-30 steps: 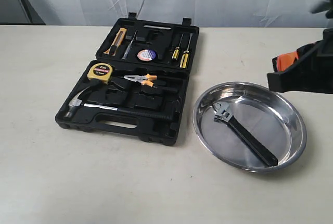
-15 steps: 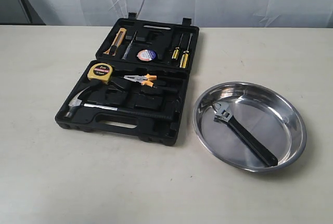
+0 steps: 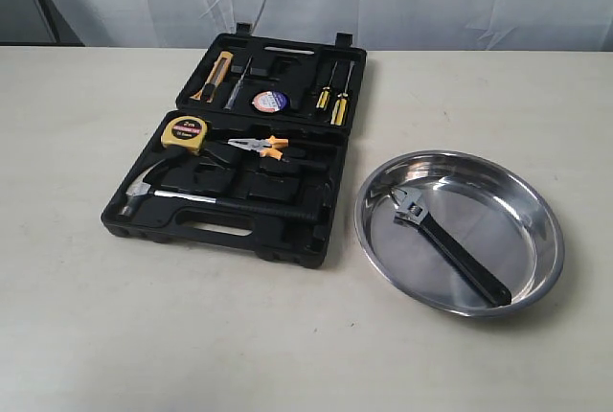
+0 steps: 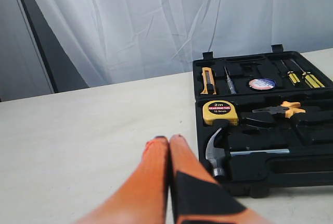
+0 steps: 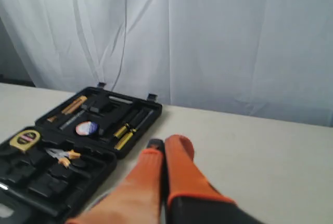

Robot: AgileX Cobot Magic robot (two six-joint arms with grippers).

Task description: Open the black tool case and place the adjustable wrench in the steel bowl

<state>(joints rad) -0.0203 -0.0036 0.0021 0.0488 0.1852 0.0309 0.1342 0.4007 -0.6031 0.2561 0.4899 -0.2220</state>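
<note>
Exterior view, nearest first: what is entered?
— Item 1, steel bowl (image 3: 503,203), right of the case, on the table (image 3: 96,335). Contents: one adjustable wrench (image 3: 450,247), lying flat, silver head toward the case, black handle slanting to the near rim.

And the case?
— Item 2, black tool case (image 3: 297,240), lid laid fully open. Near half: hammer (image 3: 192,198), tape measure (image 3: 185,132), pliers (image 3: 257,147). Far half: screwdrivers (image 3: 335,101).

Grippers?
— Neither shows in this view. Left wrist view: left gripper (image 4: 169,140), orange fingers pressed together, nothing between them. Right wrist view: right gripper (image 5: 165,148), likewise clamped on nothing.

Step in hand?
— By my reckoning both steps are met: case open, wrench in bowl. The next move calls for nothing but keeping both arms clear of the bowl.
</note>
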